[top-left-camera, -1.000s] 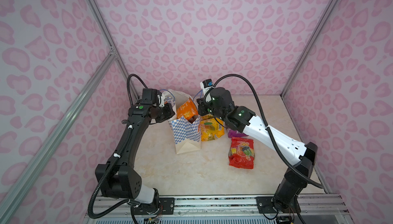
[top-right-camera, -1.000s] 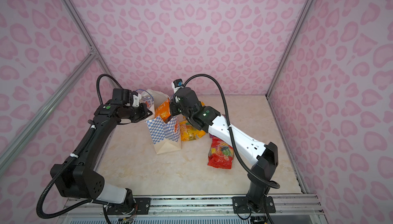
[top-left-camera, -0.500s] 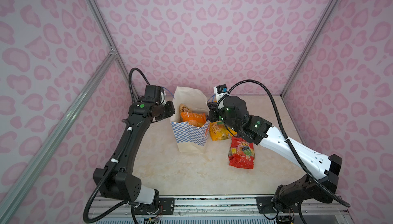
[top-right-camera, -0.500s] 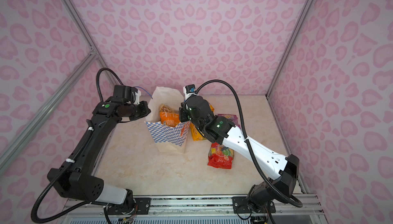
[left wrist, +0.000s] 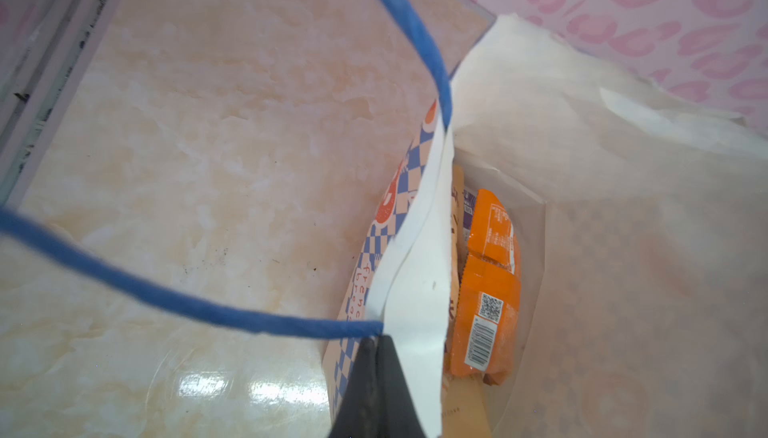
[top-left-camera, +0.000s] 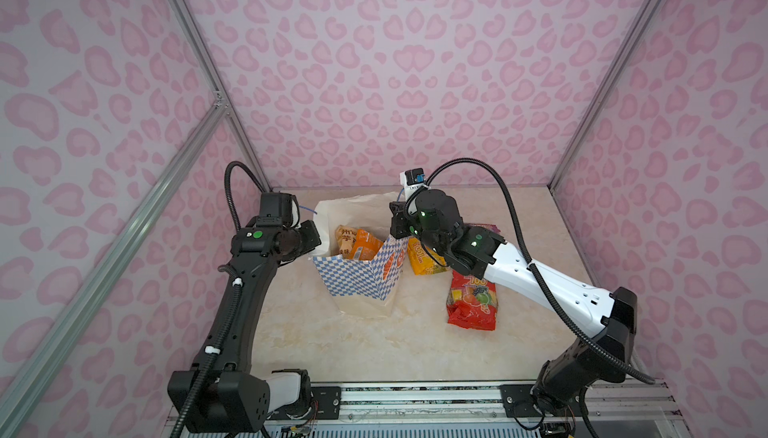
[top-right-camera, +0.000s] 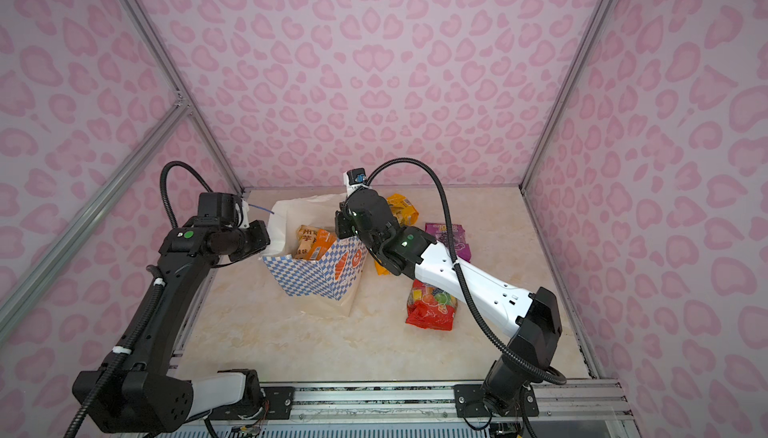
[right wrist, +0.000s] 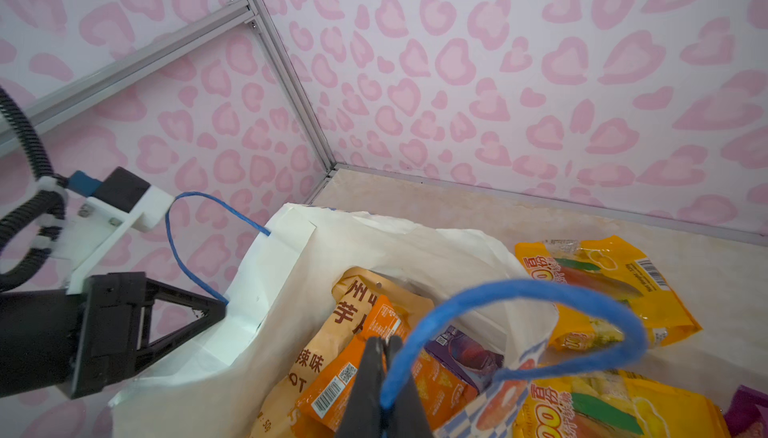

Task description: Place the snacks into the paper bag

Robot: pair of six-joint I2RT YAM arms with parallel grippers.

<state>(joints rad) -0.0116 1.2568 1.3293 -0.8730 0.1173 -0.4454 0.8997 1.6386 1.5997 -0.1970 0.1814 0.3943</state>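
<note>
While creased paper bag [top-left-camera: 353, 278] gapes | left fingers [left wrist: 390, 390], right fingers [right wrist: 365, 386] clamp its corded rim

One paper bag [top-left-camera: 353, 280] is showing. Three are sitting inside it: tan packet [right wrist: 349, 319], orange packet [right wrist: 328, 390], purple packet [right wrist: 461, 352]. Four are lying outside: two yellow packets [right wrist: 602, 286] [right wrist: 582, 411], one purple pack [top-right-camera: 451, 234], one red pack [top-right-camera: 432, 307].

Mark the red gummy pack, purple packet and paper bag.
red gummy pack [top-left-camera: 471, 300]: in a top view, middle of its printed face.
purple packet [top-right-camera: 462, 246]: in a top view, its uncovered edge.
paper bag [top-left-camera: 353, 278]: in a top view, checkered front wall.
</note>
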